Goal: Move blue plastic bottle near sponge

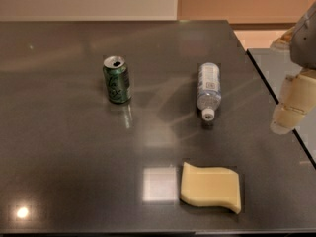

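Note:
The blue plastic bottle (209,89) lies on its side on the dark table (64,147), white cap pointing toward the front. The pale yellow sponge (211,187) lies flat near the table's front edge, a short way in front of the bottle and apart from it. My gripper (292,105) hangs at the right edge of the view, over the table's right edge, to the right of the bottle and above the surface. It holds nothing that I can see.
An opened green soda can (117,79) stands upright left of the bottle. The table's right edge (276,95) runs diagonally under the gripper. A lighter grey surface (281,63) lies beyond it at the right. A wall is behind the table.

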Controlling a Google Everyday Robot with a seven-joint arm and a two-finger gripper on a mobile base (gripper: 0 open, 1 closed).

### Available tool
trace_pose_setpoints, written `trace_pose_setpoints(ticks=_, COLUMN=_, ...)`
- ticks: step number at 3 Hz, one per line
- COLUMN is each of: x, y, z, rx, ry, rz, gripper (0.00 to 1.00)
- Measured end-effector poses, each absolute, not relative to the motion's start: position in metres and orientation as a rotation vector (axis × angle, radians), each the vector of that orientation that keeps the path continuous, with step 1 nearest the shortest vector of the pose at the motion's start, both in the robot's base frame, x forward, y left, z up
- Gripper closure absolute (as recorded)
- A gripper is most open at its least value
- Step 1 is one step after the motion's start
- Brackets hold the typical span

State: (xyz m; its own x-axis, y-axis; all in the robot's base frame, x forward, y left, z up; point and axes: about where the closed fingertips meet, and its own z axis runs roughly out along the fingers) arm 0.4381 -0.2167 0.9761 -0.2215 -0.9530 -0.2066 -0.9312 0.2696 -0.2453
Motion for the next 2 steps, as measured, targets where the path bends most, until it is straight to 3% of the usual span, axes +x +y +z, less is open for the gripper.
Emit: trace_pose_setpoints(ticks=2, x=0.454, y=-0.206, z=0.976, rx=-1.693, ry=2.255, rz=-0.038, gripper=0.00)
